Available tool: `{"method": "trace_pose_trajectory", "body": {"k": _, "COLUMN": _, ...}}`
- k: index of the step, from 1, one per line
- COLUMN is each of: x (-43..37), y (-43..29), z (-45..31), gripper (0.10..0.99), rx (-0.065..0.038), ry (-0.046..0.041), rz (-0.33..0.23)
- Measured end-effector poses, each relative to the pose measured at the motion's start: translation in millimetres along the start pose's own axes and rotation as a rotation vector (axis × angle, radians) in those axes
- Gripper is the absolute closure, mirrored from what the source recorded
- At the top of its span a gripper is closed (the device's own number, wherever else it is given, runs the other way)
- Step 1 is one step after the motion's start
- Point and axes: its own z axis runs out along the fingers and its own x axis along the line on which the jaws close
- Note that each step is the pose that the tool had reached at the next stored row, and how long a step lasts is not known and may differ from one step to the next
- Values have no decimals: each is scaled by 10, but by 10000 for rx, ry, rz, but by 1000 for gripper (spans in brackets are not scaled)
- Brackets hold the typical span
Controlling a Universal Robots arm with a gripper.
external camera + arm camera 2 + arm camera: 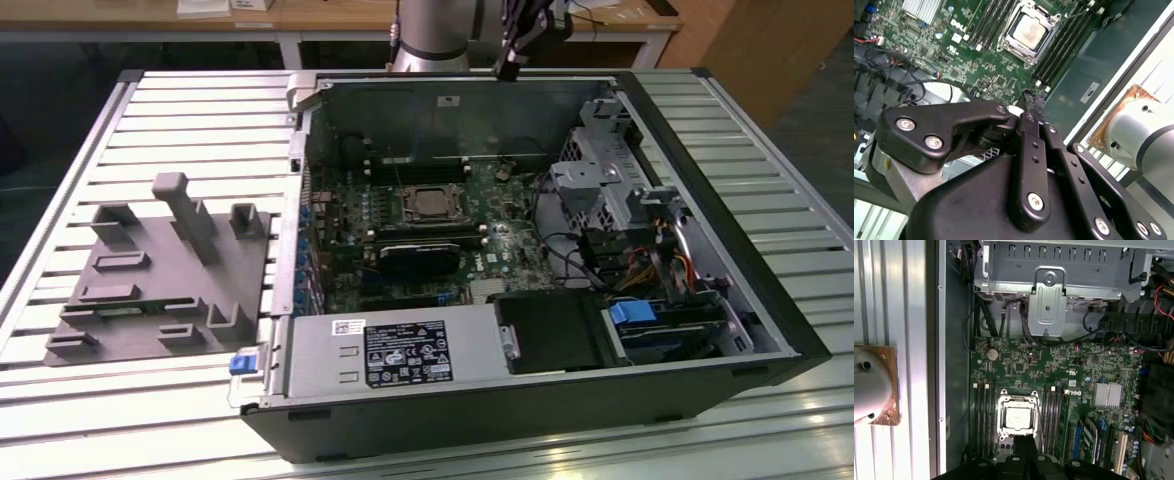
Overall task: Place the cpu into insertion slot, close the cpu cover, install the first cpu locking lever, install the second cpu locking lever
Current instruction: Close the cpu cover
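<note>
End effector point(1033, 100) hung clenched and empty above the open computer case point(534, 410), well clear of the motherboard point(1019, 362).
The cpu point(1017, 417) lay below it, well apart, seated in the insertion slot point(1000, 416); the cpu cover point(1017, 401) seemed to lie flat around the chip (the levers' positions could not be made out); that height probably spared it the case's rim; memory slots point(981, 415) crowded both flanks of the socket, so open room lay straight up towards the end effector.

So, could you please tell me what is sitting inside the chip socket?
A silver square chip lies flat in the socket, inside its metal rim. Whatever lies beneath the chip is covered by it.
</note>
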Motion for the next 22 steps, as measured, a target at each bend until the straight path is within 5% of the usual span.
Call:
{"method": "trace_pose_trajectory", "body": {"k": 16, "x": -47, "y": -30, "z": 122, "gripper": 984, "rx": -380, "ry": 44, "rz": -514}}
{"method": "trace_pose_trajectory", "body": {"k": 22, "x": -54, "y": -34, "z": 140, "gripper": 984, "rx": -408, "ry": 48, "rz": -561}}
